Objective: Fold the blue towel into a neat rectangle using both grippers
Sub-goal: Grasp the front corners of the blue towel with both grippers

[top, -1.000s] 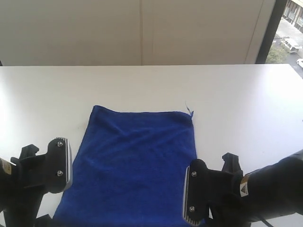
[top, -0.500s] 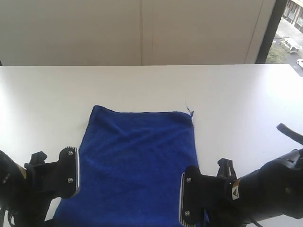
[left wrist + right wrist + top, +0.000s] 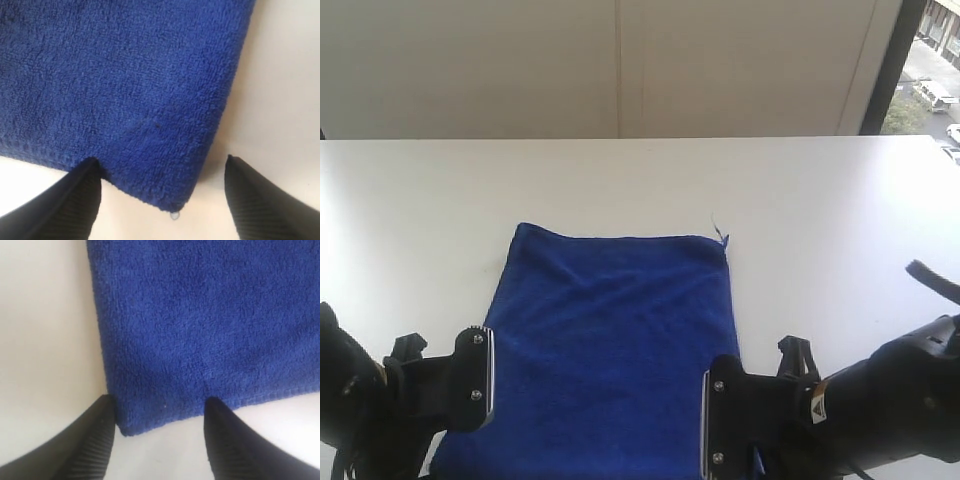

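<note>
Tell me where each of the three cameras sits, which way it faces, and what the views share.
Exterior: above and behind the arms, facing forward over the white table and blue towel toward the wall; left arm and right arm show at the bottom.
Left wrist: on the left arm, looking down at a towel corner; the open left tool straddles it.
Right wrist: likewise, the open right tool at another corner.
Shared: all see towel and table.

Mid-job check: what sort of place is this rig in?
Likely an indoor lab or office: a plain white table with the blue towel, bare pale wall panels behind, and a window on the right looking out on a street.
</note>
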### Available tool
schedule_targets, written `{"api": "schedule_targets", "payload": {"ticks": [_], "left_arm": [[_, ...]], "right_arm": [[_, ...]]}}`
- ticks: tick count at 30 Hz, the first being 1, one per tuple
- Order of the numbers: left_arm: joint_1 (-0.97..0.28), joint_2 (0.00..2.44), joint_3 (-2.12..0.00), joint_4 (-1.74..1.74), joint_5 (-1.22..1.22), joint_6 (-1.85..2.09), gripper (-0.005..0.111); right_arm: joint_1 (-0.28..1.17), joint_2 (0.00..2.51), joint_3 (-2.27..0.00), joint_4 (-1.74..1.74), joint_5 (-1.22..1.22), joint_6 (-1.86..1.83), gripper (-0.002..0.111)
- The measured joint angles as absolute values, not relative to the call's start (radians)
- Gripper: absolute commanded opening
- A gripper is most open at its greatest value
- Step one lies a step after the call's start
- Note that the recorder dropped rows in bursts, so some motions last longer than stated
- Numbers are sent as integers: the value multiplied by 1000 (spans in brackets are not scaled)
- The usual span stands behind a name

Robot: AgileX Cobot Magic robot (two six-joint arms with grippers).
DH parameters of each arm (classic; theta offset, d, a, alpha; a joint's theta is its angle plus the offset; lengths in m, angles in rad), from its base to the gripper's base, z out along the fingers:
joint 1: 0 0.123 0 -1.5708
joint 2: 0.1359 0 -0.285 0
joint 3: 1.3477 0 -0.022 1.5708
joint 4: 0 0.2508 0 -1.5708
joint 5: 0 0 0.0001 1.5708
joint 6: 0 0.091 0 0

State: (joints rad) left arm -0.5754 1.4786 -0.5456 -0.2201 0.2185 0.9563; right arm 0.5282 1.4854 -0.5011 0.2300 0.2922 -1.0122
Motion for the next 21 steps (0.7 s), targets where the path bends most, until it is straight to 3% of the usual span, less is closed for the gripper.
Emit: {"api": "schedule_targets", "payload": {"ticks": [21], "left_arm": [[-575, 1411, -546, -220, 203, 1026, 72]], "right_arm": [[528, 1471, -501, 275, 350, -1092, 51]]}}
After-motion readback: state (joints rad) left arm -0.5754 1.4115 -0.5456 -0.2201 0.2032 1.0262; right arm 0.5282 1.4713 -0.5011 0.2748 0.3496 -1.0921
